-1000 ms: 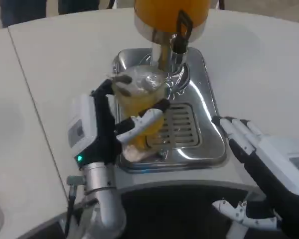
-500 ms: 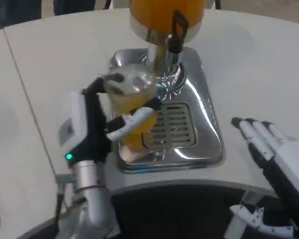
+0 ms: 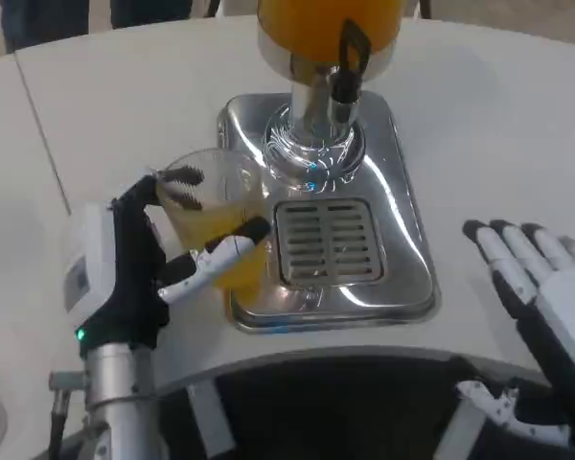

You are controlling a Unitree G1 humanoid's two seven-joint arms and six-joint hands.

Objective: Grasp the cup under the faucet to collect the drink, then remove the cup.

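Step in hand: removal of the filled cup (image 3: 214,225) from the dispenser, judged from how things lie; the cup is off to the left of the faucet (image 3: 345,59), over the left edge of the drip tray (image 3: 402,240).
Cup: clear plastic, holding orange drink to about its middle; roughly upright, perhaps leaning a little.
Left hand (image 3: 144,268): wrapped about the cup from its left side, one white finger across the front wall, dark fingertips at the far rim; a firm grip by the look of it.
Right hand (image 3: 537,287): fingers spread and straight, holding nothing, hovering over the table right of the tray and well apart from it.
Handling advice: keep the cup level, since the drink could spill; carry it leftward slowly and clear of the tray's raised lip; squeeze no harder than needed, as a thin wall is likely to buckle and push liquid over the rim.
Set-down advice: pick bare table left of the tray, lower until the base sits flat, then loosen the fingers.
Risk: spill from tilt or a sudden stop.
Dispenser (image 3: 326,24): orange tank on a chrome column, black tap lever at front.
Grille (image 3: 326,241): slotted, at tray centre.
Surface: white table (image 3: 134,105), rounded near edge, a seam running down its left part.
Room: dark trousered legs (image 3: 38,17) stand beyond the far edge, upper left.
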